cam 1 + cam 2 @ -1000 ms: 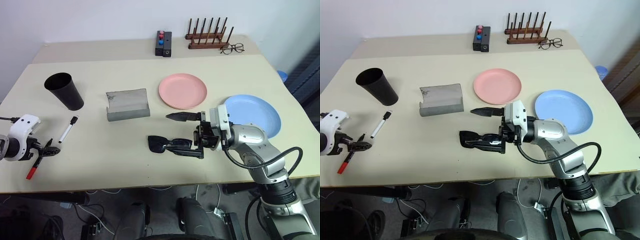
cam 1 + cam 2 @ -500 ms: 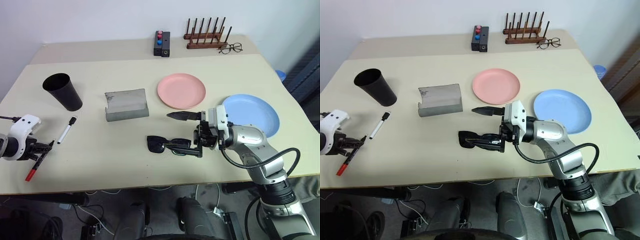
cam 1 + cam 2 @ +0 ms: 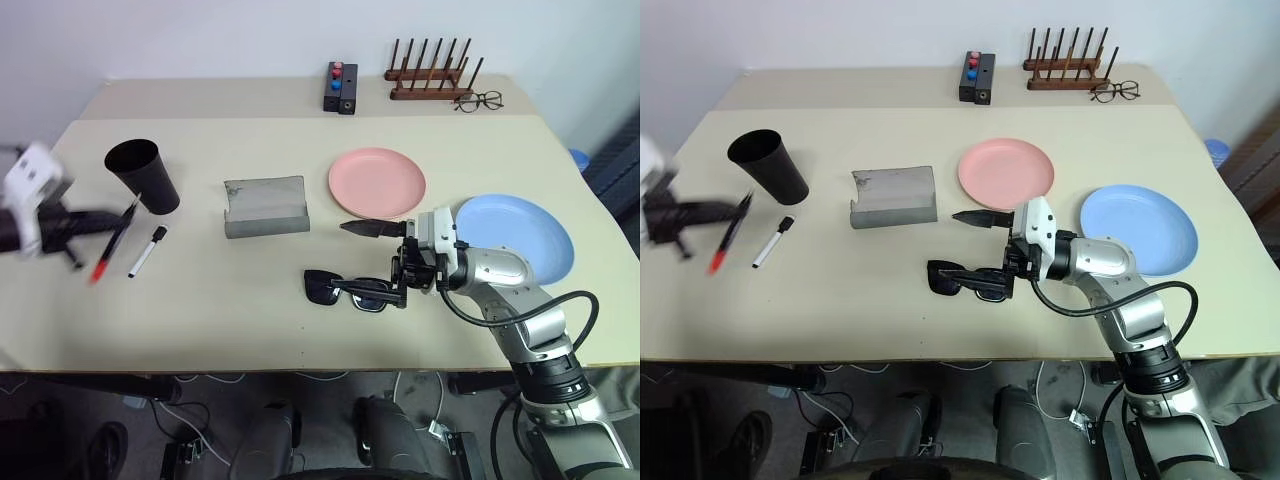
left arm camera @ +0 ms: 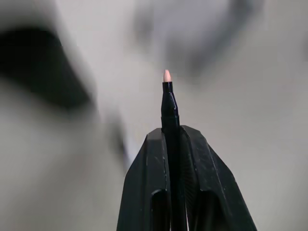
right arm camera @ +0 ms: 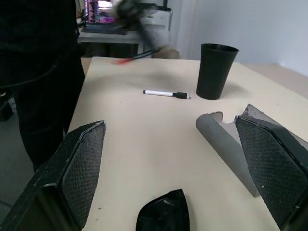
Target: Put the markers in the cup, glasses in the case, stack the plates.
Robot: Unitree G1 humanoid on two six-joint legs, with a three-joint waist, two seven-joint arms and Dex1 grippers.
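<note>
Across the beige table [image 3: 300, 320] lie two plates, one case, one cup, one pair of sunglasses and two markers. Right of centre sits the light blue plate [image 3: 520, 232], with the salmon pink plate [image 3: 377, 182] up-left of it, apart. At centre stands the grey case [image 3: 264, 207], lid open. Toward the upper left stands the black cup [image 3: 142, 176]. Below centre lie the black sunglasses [image 3: 348, 290], beneath the widely parted fingers of the right gripper [image 3: 378, 264], which hold nothing. Just below the cup rests the white marker [image 3: 147, 251]. At far left, the left gripper [image 3: 85, 226] is clamped on a red-capped marker [image 3: 112, 240], lifted off the table.

Only the left wrist view gives the clamped fingers [image 4: 147, 192] and the marker's tip sharply; the right wrist view adds a dark-clothed person [image 5: 33, 62] beside the table.
</note>
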